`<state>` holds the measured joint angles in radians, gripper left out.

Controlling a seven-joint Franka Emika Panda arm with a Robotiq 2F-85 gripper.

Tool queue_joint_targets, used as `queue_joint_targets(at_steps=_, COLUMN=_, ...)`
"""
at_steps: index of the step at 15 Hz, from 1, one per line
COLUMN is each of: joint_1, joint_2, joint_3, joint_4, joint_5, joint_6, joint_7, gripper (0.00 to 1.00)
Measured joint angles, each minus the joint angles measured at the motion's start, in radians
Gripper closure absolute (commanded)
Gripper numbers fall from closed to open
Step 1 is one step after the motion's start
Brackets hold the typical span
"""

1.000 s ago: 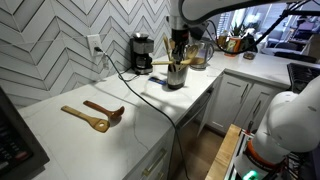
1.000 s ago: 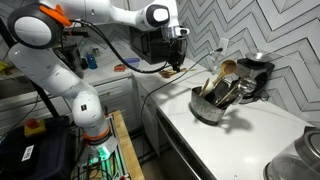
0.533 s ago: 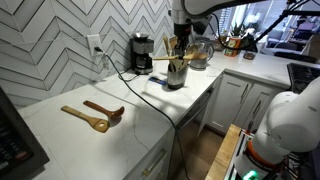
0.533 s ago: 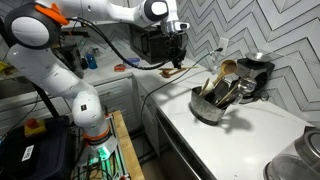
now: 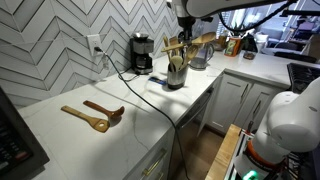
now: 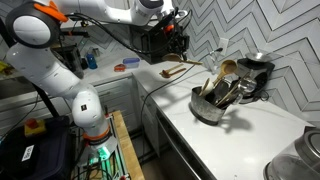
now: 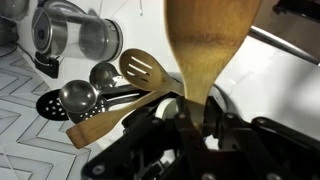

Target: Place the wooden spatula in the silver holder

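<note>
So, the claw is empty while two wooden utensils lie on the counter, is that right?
Not quite: the claw is not empty; it grips a wooden spatula, as the wrist view shows. The two wooden utensils do lie on the counter.

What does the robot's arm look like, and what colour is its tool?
The arm is glossy white, built of thick rounded segments, with an orange band at one upper joint. The tool is black and angular in the wrist view. No readable markings show.
</note>
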<state>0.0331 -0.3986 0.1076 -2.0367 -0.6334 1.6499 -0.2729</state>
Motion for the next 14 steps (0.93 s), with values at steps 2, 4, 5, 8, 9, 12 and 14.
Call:
queue_joint_targets(at_steps=2, joint_1=0.010, joint_2=0.000, joint_3=0.004, joint_4=0.003, joint_5=-0.057, joint_6=-0.029, joint_7=-0.064, gripper=0.94)
queue_joint_targets(at_steps=4, joint_1=0.020, joint_2=0.003, joint_3=0.004, joint_4=0.003, joint_5=-0.112, joint_6=-0.045, joint_7=-0.134, gripper=0.94)
queue_joint_targets(at_steps=5, joint_1=0.025, joint_2=0.005, joint_3=0.004, joint_4=0.002, joint_5=-0.137, joint_6=-0.046, joint_7=-0.169, gripper=0.94)
queue_joint_targets(at_steps=8, joint_1=0.039, joint_2=0.018, joint_3=0.000, joint_4=-0.018, joint_5=-0.202, joint_6=-0.046, joint_7=-0.271, gripper=0.94)
queue_joint_targets(at_steps=9, joint_1=0.046, joint_2=0.023, joint_3=-0.002, joint_4=-0.027, joint_5=-0.220, joint_6=-0.045, joint_7=-0.305, gripper=0.94)
queue_joint_targets(at_steps=12, joint_1=0.062, joint_2=0.039, joint_3=-0.006, joint_4=-0.050, joint_5=-0.271, joint_6=-0.042, joint_7=-0.410, gripper=0.94)
queue_joint_targets(at_steps=14, joint_1=0.068, joint_2=0.042, joint_3=-0.007, joint_4=-0.057, joint_5=-0.314, joint_6=-0.040, joint_7=-0.491, gripper=0.94)
